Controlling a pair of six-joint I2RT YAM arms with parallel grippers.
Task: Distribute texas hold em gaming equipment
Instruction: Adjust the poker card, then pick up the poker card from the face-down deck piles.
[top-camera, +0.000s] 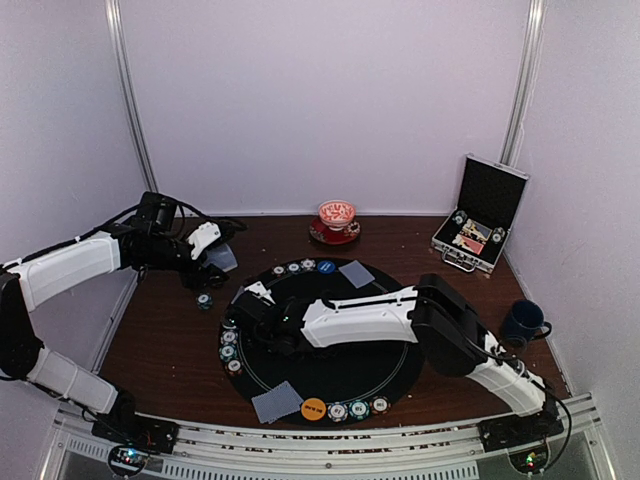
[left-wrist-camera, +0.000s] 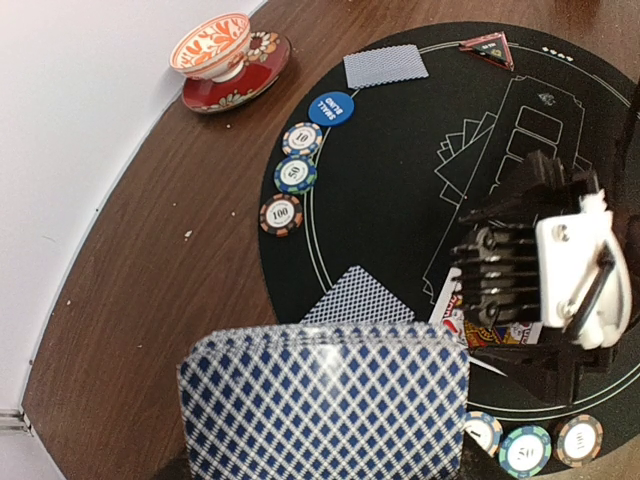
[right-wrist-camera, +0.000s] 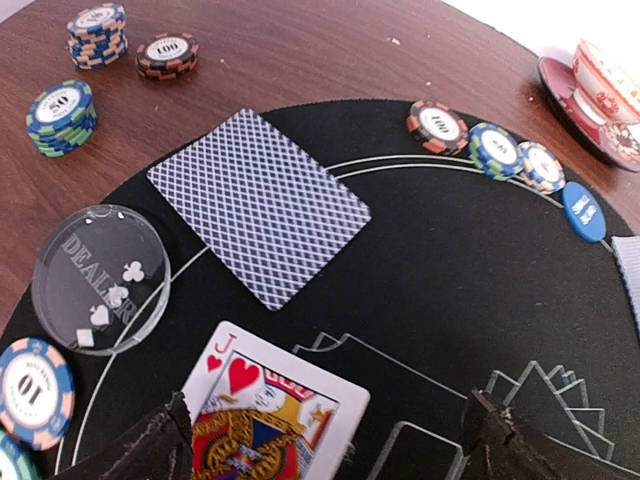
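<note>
My left gripper (top-camera: 218, 256) hovers off the mat's far left edge, holding a deck of blue-backed playing cards (left-wrist-camera: 325, 400) that hides its fingers in the left wrist view. Over the left part of the round black mat (top-camera: 345, 370), my right gripper (right-wrist-camera: 328, 408) is open. A face-up jack of hearts (right-wrist-camera: 270, 410) lies flat on the mat between its fingers, close to the left one. A face-down card (right-wrist-camera: 258, 205) and a clear dealer disc (right-wrist-camera: 100, 277) lie just beyond it. Striped chips (right-wrist-camera: 495, 148) and a blue disc (right-wrist-camera: 583, 211) line the mat's rim.
More face-down cards (top-camera: 277, 402) (top-camera: 355, 273), an orange disc (top-camera: 313, 408) and chips (top-camera: 358, 408) lie along the mat's edges. Chip stacks (right-wrist-camera: 60, 117) stand on the wood left of the mat. A red cup on a saucer (top-camera: 337, 220), an open case (top-camera: 480, 215) and a dark mug (top-camera: 522, 322) are nearby.
</note>
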